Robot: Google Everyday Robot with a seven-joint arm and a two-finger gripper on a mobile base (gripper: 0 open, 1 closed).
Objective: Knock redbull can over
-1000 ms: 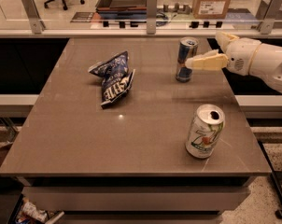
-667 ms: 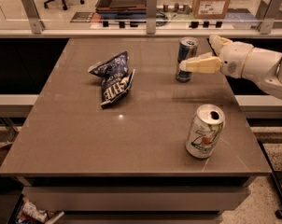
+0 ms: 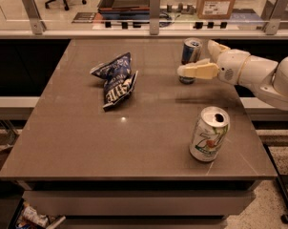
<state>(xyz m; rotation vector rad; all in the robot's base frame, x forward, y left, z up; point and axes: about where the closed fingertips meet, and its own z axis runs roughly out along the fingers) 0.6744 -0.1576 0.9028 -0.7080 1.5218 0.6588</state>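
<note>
The redbull can [image 3: 191, 49] is slim, blue and silver, and stands upright at the back right of the brown table [image 3: 134, 142]. My cream-coloured gripper [image 3: 196, 57] reaches in from the right and is open. Its near finger [image 3: 197, 71] lies across the front of the can's lower part and hides it. Its far finger [image 3: 217, 47] shows just right of the can. I cannot tell whether either finger touches the can.
A wider white-and-green 7UP can [image 3: 209, 134] stands at the front right of the table. A crumpled blue chip bag [image 3: 117, 78] lies at the middle left. A glass rail with metal posts [image 3: 155, 11] runs behind the table.
My gripper has moved left toward the redbull can, and its near finger now crosses in front of the can's base. The can still stands upright in the same place.
</note>
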